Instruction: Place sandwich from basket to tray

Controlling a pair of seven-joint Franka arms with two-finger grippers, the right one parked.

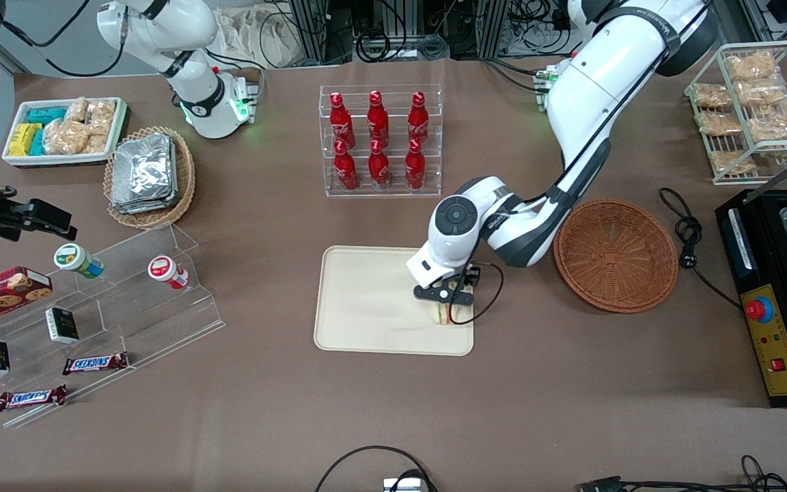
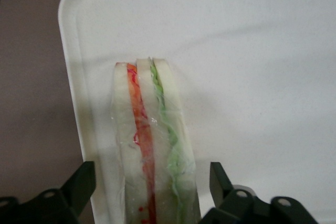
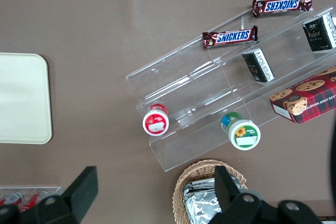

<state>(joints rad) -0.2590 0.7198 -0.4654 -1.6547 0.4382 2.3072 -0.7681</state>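
Note:
The sandwich [image 1: 444,315], a pale bread wedge with orange-red and green filling, stands on edge on the cream tray [image 1: 366,301], at the tray's end nearest the reddish-brown wicker basket [image 1: 615,254]. The basket holds nothing. My gripper [image 1: 449,301] hangs directly over the sandwich. In the left wrist view the sandwich [image 2: 152,140] runs between the two black fingers [image 2: 84,179], and a gap shows on each side, so my gripper [image 2: 152,176] is open around it. The tray's rim [image 2: 71,51] lies close beside the sandwich.
A clear rack of red bottles [image 1: 380,140] stands farther from the front camera than the tray. A tiered acrylic shelf [image 1: 113,301] with snacks and a foil-packet basket [image 1: 149,175] lie toward the parked arm's end. A black machine [image 1: 779,294] and snack rack [image 1: 752,109] lie toward the working arm's end.

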